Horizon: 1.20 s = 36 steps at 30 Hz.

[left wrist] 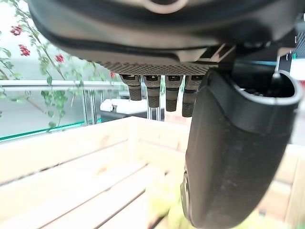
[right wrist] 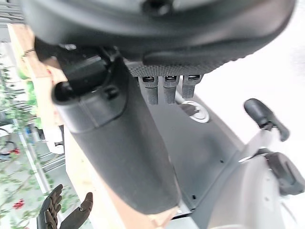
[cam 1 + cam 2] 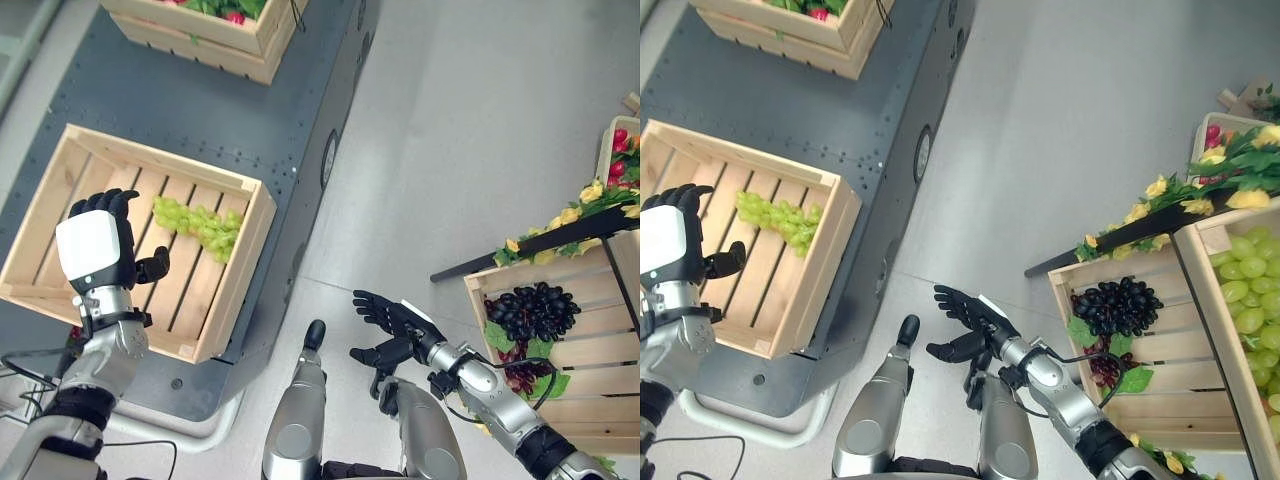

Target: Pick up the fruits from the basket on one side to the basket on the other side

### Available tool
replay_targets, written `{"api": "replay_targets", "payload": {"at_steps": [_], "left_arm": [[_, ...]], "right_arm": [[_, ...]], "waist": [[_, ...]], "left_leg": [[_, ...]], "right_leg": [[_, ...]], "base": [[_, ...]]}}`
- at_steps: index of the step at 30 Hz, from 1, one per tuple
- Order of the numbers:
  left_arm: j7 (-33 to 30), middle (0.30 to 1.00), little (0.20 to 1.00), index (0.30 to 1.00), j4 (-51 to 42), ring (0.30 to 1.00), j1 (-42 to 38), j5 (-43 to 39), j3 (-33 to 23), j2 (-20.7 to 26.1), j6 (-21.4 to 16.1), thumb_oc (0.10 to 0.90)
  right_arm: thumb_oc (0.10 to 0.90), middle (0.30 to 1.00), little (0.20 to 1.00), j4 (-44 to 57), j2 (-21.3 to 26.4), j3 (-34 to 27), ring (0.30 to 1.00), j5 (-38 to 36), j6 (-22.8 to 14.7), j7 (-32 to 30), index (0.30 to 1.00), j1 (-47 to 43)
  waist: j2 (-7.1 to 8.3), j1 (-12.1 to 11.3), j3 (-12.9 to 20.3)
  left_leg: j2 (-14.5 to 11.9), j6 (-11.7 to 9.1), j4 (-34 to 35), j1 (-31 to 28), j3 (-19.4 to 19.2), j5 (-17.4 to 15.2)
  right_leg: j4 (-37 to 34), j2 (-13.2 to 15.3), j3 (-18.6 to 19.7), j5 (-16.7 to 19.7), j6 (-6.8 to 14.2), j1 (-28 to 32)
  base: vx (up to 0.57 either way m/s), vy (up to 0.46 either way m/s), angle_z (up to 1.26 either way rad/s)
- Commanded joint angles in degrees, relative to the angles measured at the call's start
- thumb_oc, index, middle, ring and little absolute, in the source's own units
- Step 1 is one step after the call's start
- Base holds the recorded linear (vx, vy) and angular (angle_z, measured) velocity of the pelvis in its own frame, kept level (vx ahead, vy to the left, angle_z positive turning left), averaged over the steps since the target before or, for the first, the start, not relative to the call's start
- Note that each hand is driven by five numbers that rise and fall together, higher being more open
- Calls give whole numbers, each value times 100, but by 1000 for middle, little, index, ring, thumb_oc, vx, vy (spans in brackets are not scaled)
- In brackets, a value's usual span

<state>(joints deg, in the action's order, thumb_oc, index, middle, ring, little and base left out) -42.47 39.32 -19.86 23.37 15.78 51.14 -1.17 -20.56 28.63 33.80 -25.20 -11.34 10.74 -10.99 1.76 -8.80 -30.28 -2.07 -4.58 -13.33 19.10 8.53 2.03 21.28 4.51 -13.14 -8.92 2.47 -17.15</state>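
A bunch of green grapes [image 3: 203, 226] lies on the slats of the wooden crate [image 3: 232, 283] at my left. My left hand [image 3: 100, 246] hovers over that crate's near left part, open and empty, a short way left of the grapes. A bunch of dark purple grapes [image 3: 531, 310] rests in the wooden crate [image 3: 484, 298] at my right. My right hand [image 3: 395, 325] hangs open and empty over the grey floor, left of that crate. In the left wrist view the straight fingers [image 1: 160, 89] point over the crate's slats [image 1: 76, 191].
The left crate stands on a dark grey platform [image 3: 290, 130]. Another crate [image 3: 215, 30] with red and green produce stands at the platform's far end. Yellow flowers and leaves [image 3: 580, 210] trim the right stand, with more green grapes [image 3: 1250, 290] in a further bin.
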Motion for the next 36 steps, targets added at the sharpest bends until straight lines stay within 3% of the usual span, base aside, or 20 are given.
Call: {"api": "replay_targets", "payload": {"at_steps": [1, 6, 14, 21, 23, 29, 34, 35, 36], "left_arm": [[-148, 900, 900, 900, 8, 900, -187, 282, -301, 612, 151, 800], [-70, 900, 900, 900, 515, 900, -547, 358, -66, 718, 305, 800], [-641, 900, 900, 900, 896, 900, -1218, 551, 334, 760, 416, 800], [-1303, 900, 900, 900, 1089, 900, -1839, 479, 611, 846, 686, 800], [-1417, 900, 900, 900, 937, 900, -1885, 527, 619, 817, 950, 800], [-1747, 900, 900, 900, 1203, 900, -2105, 114, 552, 801, 1136, 800], [-1185, 900, 900, 900, 1277, 900, -2201, 300, 620, 838, 1091, 800], [-521, 900, 900, 900, 1428, 900, -2232, -98, 715, 923, 1299, 800], [-485, 900, 900, 900, 1445, 900, -2173, -143, 713, 899, 1308, 800]], "right_arm": [[800, 900, 900, 658, 21, 105, 900, -210, -436, -110, 900, 234], [800, 900, 900, 670, 97, 113, 900, -180, -425, 34, 900, 337], [800, 900, 900, 746, 114, 280, 900, -226, -274, 179, 900, 379], [800, 900, 900, 692, 102, 483, 900, -121, -332, 144, 900, 304], [800, 900, 900, 657, 67, 487, 900, -172, -351, 118, 900, 256], [800, 900, 900, 614, -29, 552, 900, -196, -380, -66, 900, 126], [800, 900, 900, 630, -73, 558, 900, -229, -374, -59, 900, 124], [800, 900, 900, 647, -67, 524, 900, -228, -371, -64, 900, 134], [800, 900, 900, 640, -72, 494, 900, -232, -363, -75, 900, 134]], "waist": [[237, 159, 49], [297, 330, 49], [402, 543, 49], [478, 584, 49], [487, 562, 49], [574, 553, 49], [650, 554, 49], [670, 565, 49], [668, 571, 49]], "left_leg": [[572, 458, -648, 750, -601, -114], [514, 510, -1077, 1238, -767, -252], [407, 546, -1642, 2020, -987, -392], [342, 577, -1867, 2400, -1035, -448], [341, 580, -1838, 2430, -1013, -448], [311, 627, -1894, 2499, -1028, -509], [291, 627, -1837, 2459, -1026, -507], [305, 647, -1766, 2392, -1027, -509], [303, 633, -1753, 2395, -1037, -494]], "right_leg": [[-253, -346, 3, 249, -350, 123], [207, -423, 126, 158, -376, -391], [828, -479, 213, 100, -407, -1255], [1143, -458, 223, 60, -392, -1728], [1144, -454, 198, 56, -399, -1763], [1093, -485, 194, 95, -391, -1805], [957, -513, 188, 153, -366, -1725], [879, -517, 194, 191, -336, -1680], [830, -517, 198, 218, -323, -1666]], "base": [[-56, 71, -2], [-50, 70, -13], [-47, 62, -8], [-19, 30, -6], [0, 0, 0], [-5, -5, 0], [0, 0, 0], [0, 0, 0], [0, 0, 0]]}}
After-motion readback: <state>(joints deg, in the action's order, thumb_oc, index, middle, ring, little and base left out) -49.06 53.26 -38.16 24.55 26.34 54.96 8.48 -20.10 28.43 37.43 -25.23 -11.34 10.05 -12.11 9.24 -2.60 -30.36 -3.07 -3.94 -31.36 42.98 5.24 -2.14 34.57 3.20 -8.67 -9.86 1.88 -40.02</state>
